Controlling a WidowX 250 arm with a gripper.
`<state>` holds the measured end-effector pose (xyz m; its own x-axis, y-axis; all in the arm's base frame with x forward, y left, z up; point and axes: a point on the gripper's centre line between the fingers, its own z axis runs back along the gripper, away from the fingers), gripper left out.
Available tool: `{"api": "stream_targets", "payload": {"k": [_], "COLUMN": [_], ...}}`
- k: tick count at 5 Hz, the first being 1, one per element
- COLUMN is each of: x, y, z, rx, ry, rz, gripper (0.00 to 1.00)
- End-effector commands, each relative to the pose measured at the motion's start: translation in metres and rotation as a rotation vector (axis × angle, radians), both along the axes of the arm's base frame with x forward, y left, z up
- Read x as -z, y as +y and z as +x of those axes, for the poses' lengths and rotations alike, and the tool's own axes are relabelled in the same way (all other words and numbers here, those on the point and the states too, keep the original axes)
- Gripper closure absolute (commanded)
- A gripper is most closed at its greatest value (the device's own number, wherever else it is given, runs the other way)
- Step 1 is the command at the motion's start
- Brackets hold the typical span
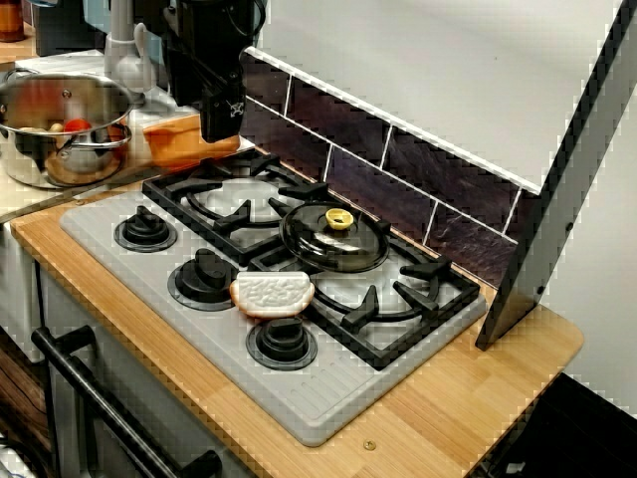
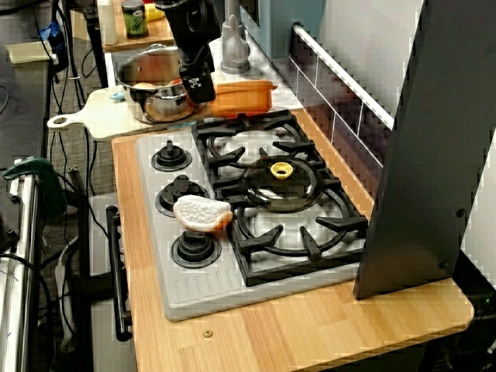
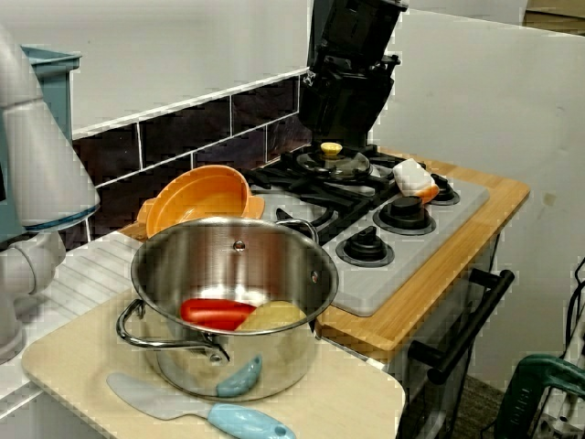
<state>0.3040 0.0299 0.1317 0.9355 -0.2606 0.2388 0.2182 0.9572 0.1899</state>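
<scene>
End effector (image 1: pixel 221 129) beside bowl (image 1: pixel 179 144), over far left of stove (image 1: pixel 309 398). Grips nothing visible; opening impossible to tell. Lid (image 1: pixel 333 239), bread (image 1: pixel 272 293) on stove, pot (image 1: pixel 30 161) left of bowl, untouched.

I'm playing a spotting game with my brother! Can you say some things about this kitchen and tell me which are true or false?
The lid lies on the stove. True.
The bread is inside the pot. False: it lies on the stove, by the knobs.
A red thing lies in the pot. True.
The claw holds the lid. False: the claw hangs apart from it, near the bowl.
</scene>
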Motion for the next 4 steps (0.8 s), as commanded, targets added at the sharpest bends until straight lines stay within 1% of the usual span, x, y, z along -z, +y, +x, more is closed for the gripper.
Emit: {"api": "stream_targets", "payload": {"k": [1,2,3,4], "x": [-0.014,-0.015,-0.015,-0.008], "y": [-0.017,-0.026,-0.034,-0.045], "z": [-0.005,-0.017,-0.035,-0.053], "rx": [0.217,0.244,0.255,0.288], "ry": [-0.001,0.008,0.001,0.022], "rz": [-0.040,-0.032,-0.019,-0.029], "gripper": [0.00,0.00,0.00,0.00]}}
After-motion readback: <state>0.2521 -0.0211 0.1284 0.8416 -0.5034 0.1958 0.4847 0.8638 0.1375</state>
